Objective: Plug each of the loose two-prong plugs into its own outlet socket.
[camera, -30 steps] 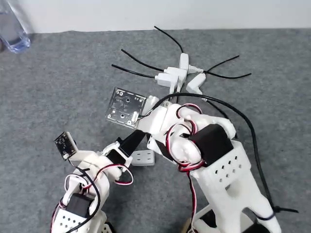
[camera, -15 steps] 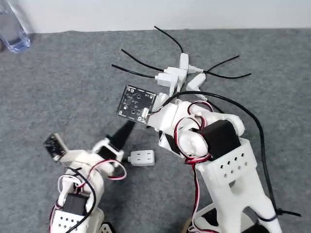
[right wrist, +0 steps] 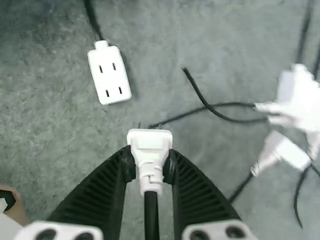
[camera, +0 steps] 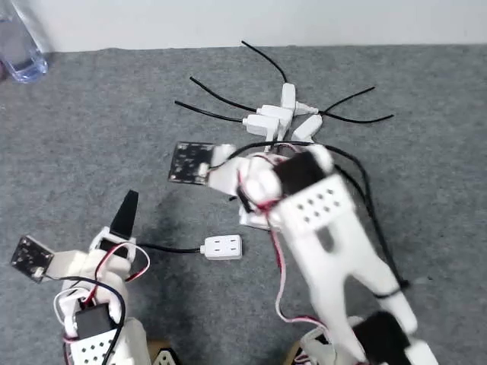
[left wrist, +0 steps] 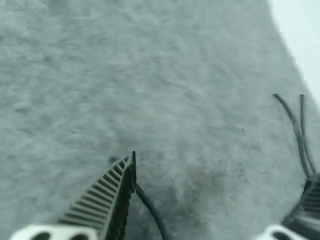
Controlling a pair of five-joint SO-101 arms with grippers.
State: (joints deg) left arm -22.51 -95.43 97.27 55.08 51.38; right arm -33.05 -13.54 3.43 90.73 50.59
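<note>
Outlet block (camera: 223, 246) lay flat on the grey worktop (camera: 434, 84), left of centre and nearer the front edge, slots facing up, touched by neither arm. Its black cord (camera: 167, 248) ran off its left end toward the arm at the front-left corner. Noted at the back-left corner: a clear bottle (camera: 19, 47), well apart from everything else. At the front-left corner the left gripper (left wrist: 220, 170) was released, its two black fingers (left wrist: 112, 200) spread wide over bare grey surface; the outlet's cord passed just under one of them. Near the middle of the worktop, just behind and to the right of the outlet block, the right gripper (right wrist: 149, 156) was clenched on a white plug (right wrist: 150, 142). One ribbed finger pressed against each side of the plug body, and the plug's own black lead (right wrist: 149, 215) ran back between the fingers toward the wrist. Prongs were hidden from the wrist camera; the plug was held clear of the worktop. Held plug and outlet block were apart, with grey surface between them. Behind that, at mid-width toward the back edge, the loose plugs (camera: 275, 118) sat in a tight white cluster, bodies touching, their thin black leads (camera: 217, 97) fanning out to both sides and toward the back edge.
</note>
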